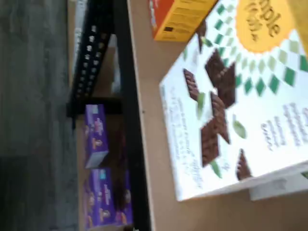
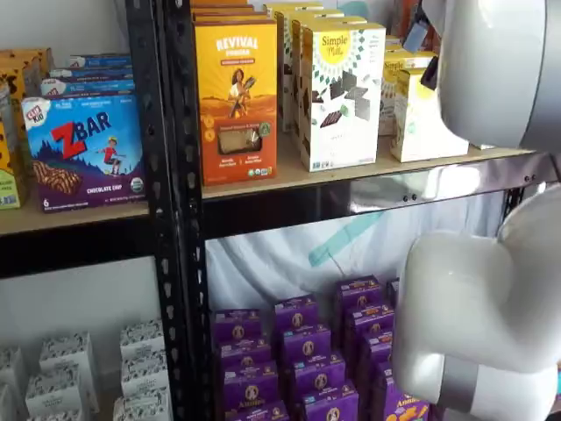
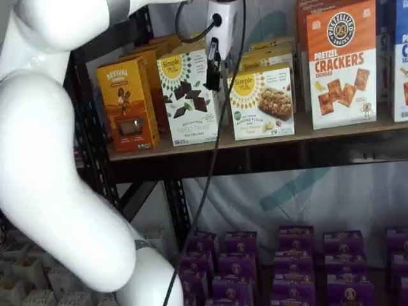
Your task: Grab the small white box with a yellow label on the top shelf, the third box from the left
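The small white box (image 3: pixel 262 102), cream with a yellow round label, stands on the top shelf (image 3: pixel 331 132) between the tall Simple Mills box (image 3: pixel 188 95) and a Pretzel Crackers box (image 3: pixel 341 64). In a shelf view it (image 2: pixel 419 118) is partly hidden by my arm. My gripper (image 3: pixel 213 81) hangs in front of the shelf, its black fingers over the gap between the tall Simple Mills box and the small white box, at their upper edge. No gap or grip shows. The wrist view shows the tall Simple Mills box (image 1: pixel 231 106) close up on the shelf board (image 1: pixel 154 144).
An orange Revival box (image 3: pixel 126 105) stands left of the tall box, also in the wrist view (image 1: pixel 178 19). My white arm (image 3: pixel 51 159) fills the left foreground. Purple boxes (image 3: pixel 287 255) sit below. A blue ZBAR box (image 2: pixel 88 149) is on the neighbouring shelf.
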Available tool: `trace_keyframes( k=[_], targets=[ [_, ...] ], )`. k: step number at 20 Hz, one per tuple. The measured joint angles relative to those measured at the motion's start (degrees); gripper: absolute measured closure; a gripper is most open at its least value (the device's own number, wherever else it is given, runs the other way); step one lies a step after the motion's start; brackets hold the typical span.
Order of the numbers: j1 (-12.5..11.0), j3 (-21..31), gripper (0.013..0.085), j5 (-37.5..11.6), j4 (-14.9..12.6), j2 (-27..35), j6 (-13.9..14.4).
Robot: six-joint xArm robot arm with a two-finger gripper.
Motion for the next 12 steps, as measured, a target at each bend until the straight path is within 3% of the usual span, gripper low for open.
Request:
trace_keyframes(
  k=[6, 12],
  targets=[
    [0.66, -0.56, 0.013, -5.46, -1.82, 2.77, -1.82],
    [1.51, -2.67, 0.013, -7.39, -4.18, 6.82, -2.63]
  ],
)
